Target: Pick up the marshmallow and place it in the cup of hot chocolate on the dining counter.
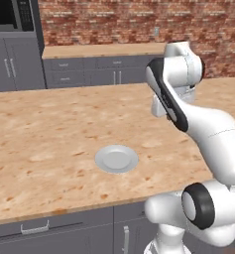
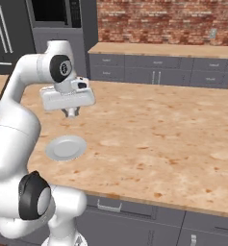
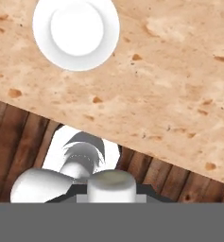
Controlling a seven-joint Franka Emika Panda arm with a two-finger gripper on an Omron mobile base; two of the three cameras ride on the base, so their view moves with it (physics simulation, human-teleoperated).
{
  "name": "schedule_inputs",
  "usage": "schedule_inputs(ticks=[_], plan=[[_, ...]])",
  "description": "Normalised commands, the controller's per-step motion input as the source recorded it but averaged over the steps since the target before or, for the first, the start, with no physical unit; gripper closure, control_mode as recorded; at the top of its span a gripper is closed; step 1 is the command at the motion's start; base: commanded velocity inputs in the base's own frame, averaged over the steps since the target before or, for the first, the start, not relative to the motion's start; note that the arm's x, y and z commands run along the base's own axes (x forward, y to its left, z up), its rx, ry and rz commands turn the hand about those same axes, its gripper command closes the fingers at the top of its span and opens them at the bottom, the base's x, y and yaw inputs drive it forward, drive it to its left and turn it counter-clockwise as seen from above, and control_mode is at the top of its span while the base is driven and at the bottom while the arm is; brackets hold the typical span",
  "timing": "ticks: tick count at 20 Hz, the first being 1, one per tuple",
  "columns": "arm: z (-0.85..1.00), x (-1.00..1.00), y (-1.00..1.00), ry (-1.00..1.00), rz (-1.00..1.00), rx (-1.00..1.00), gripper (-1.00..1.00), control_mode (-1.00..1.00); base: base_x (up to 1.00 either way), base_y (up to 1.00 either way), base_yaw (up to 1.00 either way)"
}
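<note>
Marshmallow, tiny white stubby cylinder (image 3: 110, 187), clamped between gripper (image 2: 71, 113) fingertips for transport; round grey plate (image 3: 76, 31) at 11 o'clock, tan speckled dining counter (image 1: 49, 129) beneath.

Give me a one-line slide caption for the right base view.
White robot arm holds its two-finger gripper above the tan speckled dining counter, just beyond a flat round grey plate.

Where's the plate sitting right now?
The plate lies flat on the dining counter, near its front edge, apart from the end effector, which hangs above it in the right base view; it shows at the hand view's top.
</note>
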Motion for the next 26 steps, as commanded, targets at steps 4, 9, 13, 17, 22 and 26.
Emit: schedule_inputs(ticks=[4,9,13,17,22,26], plan=[[0.00,-0.49,-0.02,-0.26,-0.18,0.00,1.00,-1.00,0.00,0.00,0.00],[0.02,-0.43,-0.01,-0.27,-0.20,0.02,1.00,-1.00,0.00,0.00,0.00],[0.00,-0.10,-0.01,-0.02,-0.18,0.00,1.00,-1.00,0.00,0.00,0.00],[0.00,0.00,0.00,0.03,-0.09,0.00,1.00,-1.00,0.00,0.00,0.00],[0.00,0.00,0.00,0.10,-0.02,0.00,1.00,-1.00,0.00,0.00,0.00],[-0.04,0.00,0.00,0.00,0.00,0.00,1.00,1.00,-0.24,-0.11,-0.02]])
